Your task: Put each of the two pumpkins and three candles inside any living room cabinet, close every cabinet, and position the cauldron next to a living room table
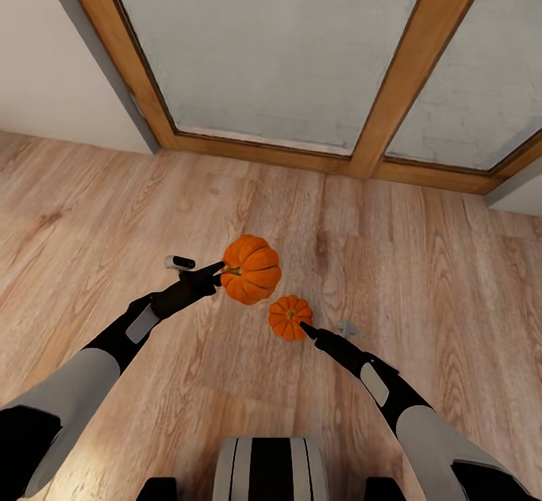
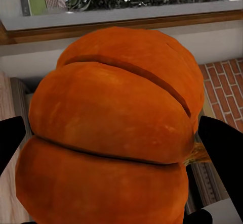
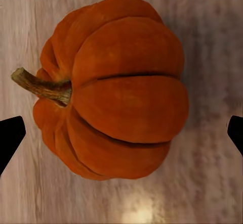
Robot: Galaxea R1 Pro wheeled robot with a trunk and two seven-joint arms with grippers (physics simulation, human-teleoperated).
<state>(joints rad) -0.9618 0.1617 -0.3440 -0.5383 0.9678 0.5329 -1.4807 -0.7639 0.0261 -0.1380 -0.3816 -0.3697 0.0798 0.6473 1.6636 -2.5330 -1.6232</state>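
Left arm: reaches forward from the lower left of the head view, grey forearm and black wrist over the wood floor (image 1: 113, 207).
Left gripper (image 1: 220, 271): its fingers (image 2: 223, 153) stand on either side of the larger-looking pumpkin (image 1: 251, 269), closed against its flanks and gripping it; in the left wrist view the dark finger tips show at both edges of the orange body.
Held pumpkin: sits at the gripper's tip near the middle of the head view, tipped on its side with the brownish stem pointing back toward the wrist; in the left wrist view its ribs run across the picture and a bit of stem (image 2: 197, 155) shows at one side.
Second pumpkin (image 1: 290, 317): lies on the floor just to the right of and nearer the robot than the held one, apart from it, stem up in the head view.
Right gripper (image 1: 307, 329): its tip is at the near right edge of that second pumpkin; the right wrist view looks straight down on it (image 3: 119, 87), with the two black fingers (image 3: 10, 138) wide apart at either side of the picture and well clear of the pumpkin, gripping nothing.
Right arm: comes in from the lower right, grey forearm, black wrist.
Window frame (image 1: 391, 71): wooden, floor-level, across the far side of the room; pale wall (image 1: 45, 56) to its left.
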